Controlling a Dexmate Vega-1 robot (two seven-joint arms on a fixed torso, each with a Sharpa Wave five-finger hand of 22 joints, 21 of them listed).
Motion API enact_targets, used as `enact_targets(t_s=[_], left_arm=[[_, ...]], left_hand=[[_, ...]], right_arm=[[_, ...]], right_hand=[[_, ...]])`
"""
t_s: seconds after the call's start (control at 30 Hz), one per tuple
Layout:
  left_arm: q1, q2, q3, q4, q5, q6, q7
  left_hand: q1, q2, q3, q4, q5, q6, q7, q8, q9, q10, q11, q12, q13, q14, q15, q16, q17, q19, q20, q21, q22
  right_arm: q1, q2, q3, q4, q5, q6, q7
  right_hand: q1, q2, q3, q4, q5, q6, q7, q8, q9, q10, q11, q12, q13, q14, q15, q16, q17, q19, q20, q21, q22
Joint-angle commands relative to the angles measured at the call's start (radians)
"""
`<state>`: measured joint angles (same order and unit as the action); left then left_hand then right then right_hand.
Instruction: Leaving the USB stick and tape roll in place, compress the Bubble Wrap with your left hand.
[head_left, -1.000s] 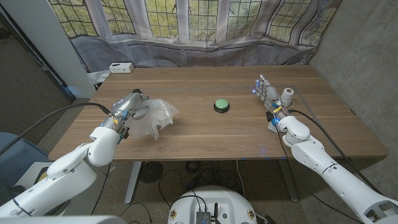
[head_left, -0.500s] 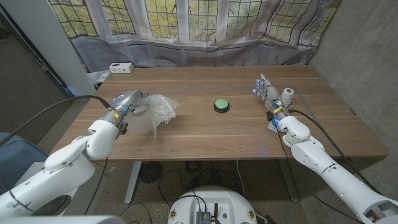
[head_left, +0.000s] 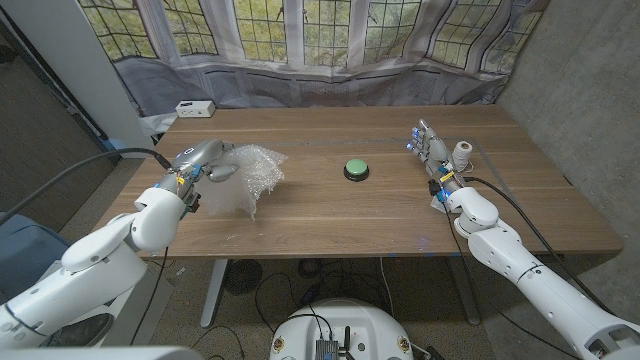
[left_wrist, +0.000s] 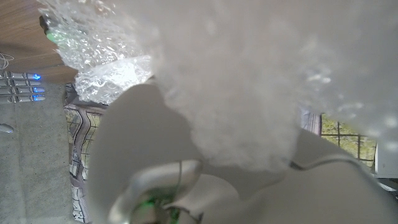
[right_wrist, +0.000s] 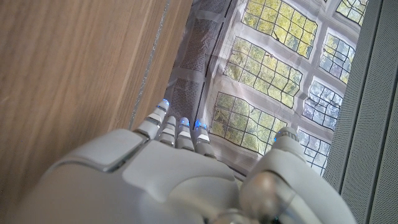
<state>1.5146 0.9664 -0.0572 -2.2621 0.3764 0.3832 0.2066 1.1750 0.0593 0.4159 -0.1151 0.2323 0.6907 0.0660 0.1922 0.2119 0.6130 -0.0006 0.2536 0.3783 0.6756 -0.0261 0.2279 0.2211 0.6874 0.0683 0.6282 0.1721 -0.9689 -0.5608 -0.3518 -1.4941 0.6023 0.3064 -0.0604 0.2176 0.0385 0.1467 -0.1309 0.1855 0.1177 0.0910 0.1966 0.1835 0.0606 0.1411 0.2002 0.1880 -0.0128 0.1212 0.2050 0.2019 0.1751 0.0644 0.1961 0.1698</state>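
Note:
The bubble wrap (head_left: 250, 180) is a crumpled clear sheet at the table's left side. My left hand (head_left: 205, 162) grips its left end, and the rest hangs down toward the wood. In the left wrist view the bubble wrap (left_wrist: 249, 74) bulges out close over my left hand (left_wrist: 174, 162), whose fingers are closed into it. My right hand (head_left: 432, 148) stands at the table's right side with fingers straight, holding nothing. In the right wrist view my right hand (right_wrist: 168, 168) points along the wood toward the window.
A green button (head_left: 356, 169) on a black base sits at the table's middle. A small white box (head_left: 193, 108) lies at the back left corner. The wooden table (head_left: 330, 225) has bare wood in front. A window and draped sheeting stand behind.
My left hand has drawn slightly back and to the left with the bubble wrap bunched in it; the wrap now hangs more gathered. The right hand has not moved.

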Motion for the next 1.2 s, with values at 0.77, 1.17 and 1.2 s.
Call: enact_targets(t_s=[0.77,1.17,1.2], left_arm=[[-0.022,-0.075,0.028,0.067,-0.004,-0.110,0.117],[-0.024,-0.106,0.041,0.058,-0.032,-0.094,0.125],[-0.024,-0.108,0.043,0.055,-0.031,-0.088,0.126]], left_hand=[[0.252,0.041,0.019,-0.073,0.015,0.230,-0.045,0.120,0.076,0.224,-0.057,0.109,0.132,0.261,-0.143,0.197,0.123,0.174,-0.158,0.160,0.024],[0.349,0.000,0.020,-0.066,0.028,0.386,-0.001,0.212,0.133,0.300,-0.018,0.177,0.279,0.345,-0.135,0.266,0.210,0.239,-0.233,0.277,0.015],[0.350,-0.003,0.021,-0.063,0.030,0.393,0.003,0.212,0.130,0.301,-0.023,0.180,0.290,0.353,-0.131,0.270,0.214,0.243,-0.234,0.284,0.014]], right_arm=[[-0.007,0.001,-0.004,-0.014,-0.009,-0.004,-0.013],[-0.004,-0.004,-0.004,-0.015,-0.006,-0.013,-0.007],[-0.004,-0.004,-0.003,-0.015,-0.003,-0.016,-0.008]], right_hand=[[0.005,0.001,0.010,0.000,0.002,0.008,-0.002,-0.004,0.003,0.005,0.005,-0.001,0.005,0.001,0.006,0.000,0.005,0.001,0.007,0.001,0.005],[0.006,0.001,0.011,0.000,0.002,0.008,-0.001,-0.004,0.003,0.005,0.005,-0.001,0.005,0.000,0.006,-0.001,0.005,0.001,0.007,0.001,0.005],[0.006,0.001,0.011,0.000,0.002,0.008,-0.001,-0.004,0.003,0.005,0.005,-0.001,0.005,0.001,0.006,0.000,0.005,0.001,0.007,0.001,0.005]])
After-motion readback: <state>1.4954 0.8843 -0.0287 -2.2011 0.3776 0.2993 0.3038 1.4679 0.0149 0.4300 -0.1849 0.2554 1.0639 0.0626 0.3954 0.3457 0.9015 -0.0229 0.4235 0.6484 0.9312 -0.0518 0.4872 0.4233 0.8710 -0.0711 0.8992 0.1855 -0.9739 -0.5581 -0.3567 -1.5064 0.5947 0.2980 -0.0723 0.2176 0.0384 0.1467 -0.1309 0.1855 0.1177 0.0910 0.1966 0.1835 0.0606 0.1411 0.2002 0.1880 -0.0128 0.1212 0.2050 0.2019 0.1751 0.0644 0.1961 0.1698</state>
